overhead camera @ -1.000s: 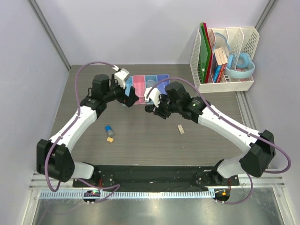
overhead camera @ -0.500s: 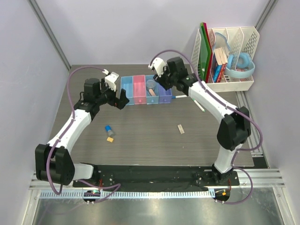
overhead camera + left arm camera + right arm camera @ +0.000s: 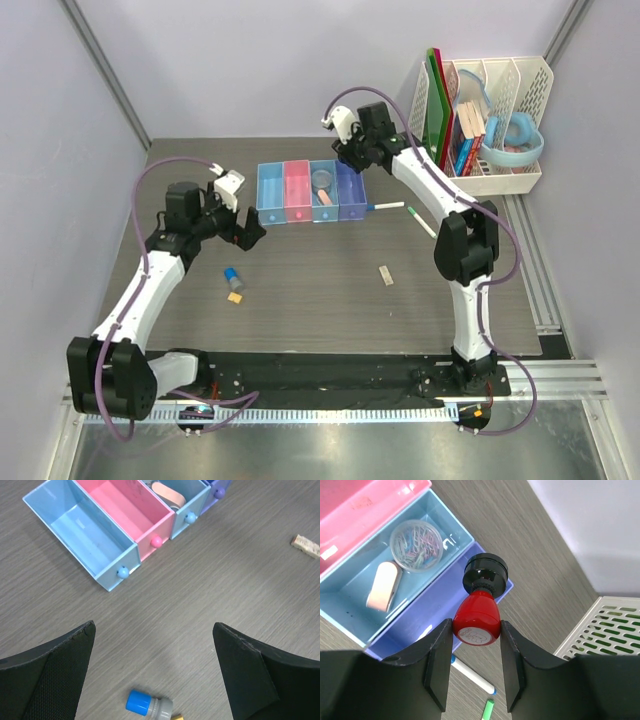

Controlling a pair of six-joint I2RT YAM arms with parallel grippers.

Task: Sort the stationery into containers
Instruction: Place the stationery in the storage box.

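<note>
Glossy red-and-black stamp (image 3: 479, 607) pinched tight in the right pincer (image 3: 476, 630), translucent violet bin (image 3: 435, 615) right beneath it; left pincer (image 3: 154, 630) gapes wide, blue-capped cylinder (image 3: 147, 705) close by on grey woodgrain table (image 3: 225, 570).

1. This is a robot test cell in a lab. The left arm (image 3: 130, 300) and the right arm (image 3: 425, 185), both white and black, are bolted to a black base plate (image 3: 330, 372) at the near edge of the table (image 3: 300, 300).
2. Plain pale panels wall the table in on three sides, framed by bare aluminium struts (image 3: 106, 70).
3. Purple cables (image 3: 137, 205) loop loose off the arms. A slotted white cable strip (image 3: 330, 412) runs along the front, above sheet metal (image 3: 330, 450).
4. Office gear stands on the grey wood-grain top: a white perforated file rack (image 3: 485, 184) with books (image 3: 468, 135) and green boards (image 3: 432, 100), and a row of small coloured bins (image 3: 310, 190).
</note>
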